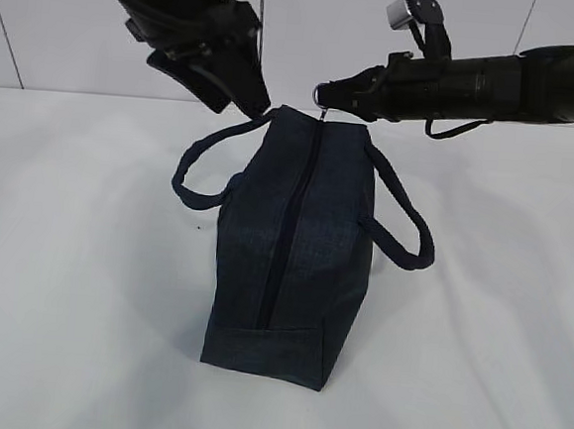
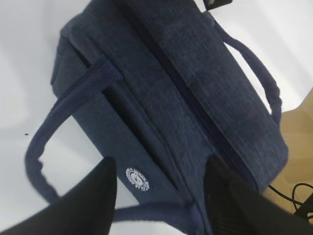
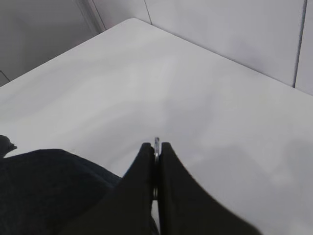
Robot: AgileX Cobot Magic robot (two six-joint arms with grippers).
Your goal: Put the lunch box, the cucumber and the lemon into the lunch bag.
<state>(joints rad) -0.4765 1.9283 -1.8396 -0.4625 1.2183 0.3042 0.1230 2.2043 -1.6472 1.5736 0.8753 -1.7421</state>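
Observation:
The dark navy lunch bag (image 1: 295,245) stands on the white table with its top zipper line shut along its length. My right gripper (image 1: 326,93) is shut on the silver ring pull (image 1: 322,95) at the bag's far end; the ring's edge shows between the fingers in the right wrist view (image 3: 156,143). My left gripper (image 1: 259,108) is open at the bag's far left top corner. In the left wrist view its jaws (image 2: 161,191) straddle the bag's end, handle and white logo (image 2: 137,178). The lunch box, cucumber and lemon are out of view.
The bag's two loop handles hang out to the left (image 1: 195,182) and the right (image 1: 406,224). A white wall stands behind the table. A brown floor with cables (image 2: 298,161) shows past the table edge in the left wrist view.

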